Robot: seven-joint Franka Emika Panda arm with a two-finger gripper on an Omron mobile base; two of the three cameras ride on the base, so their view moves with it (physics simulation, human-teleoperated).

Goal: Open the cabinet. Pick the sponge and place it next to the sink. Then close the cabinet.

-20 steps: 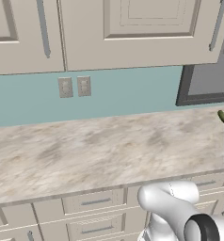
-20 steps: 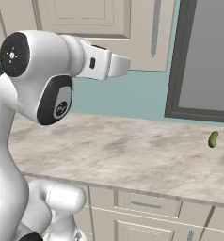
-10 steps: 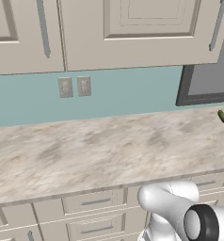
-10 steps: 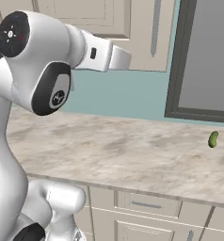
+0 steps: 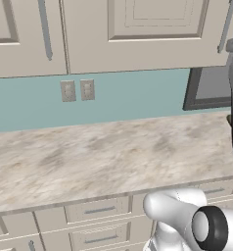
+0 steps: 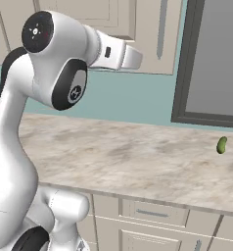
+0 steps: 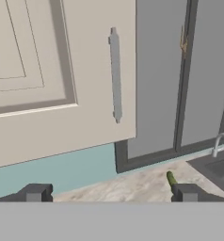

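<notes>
The beige cabinet [image 7: 62, 117] fills the upper left of the hand view, its door shut and its long grey bar handle [image 7: 115, 75] straight ahead. My gripper [image 7: 111, 193] is open and empty, its dark fingertips [image 7: 36, 192] spread wide below the handle and apart from it. The same cabinet [image 5: 157, 44] hangs above the counter in the left base view, with its handle [image 6: 161, 29] also in the right base view. A corner of the dark sink [image 7: 220, 169] shows at the lower right under a faucet [image 7: 220, 141]. The sponge is hidden.
A small green pickle-like thing [image 6: 221, 144] lies on the marbled counter [image 5: 113, 157] near the dark-framed window [image 6: 216, 59]. Another wall cabinet handle [image 5: 45, 29] hangs further left. Low drawers [image 5: 99, 210] run under the counter edge. My white arm [image 6: 64, 73] rises in front.
My arm has lifted and swung a little to the right, toward the cabinet. The jaws stay wide open and the cabinet door has not moved.
</notes>
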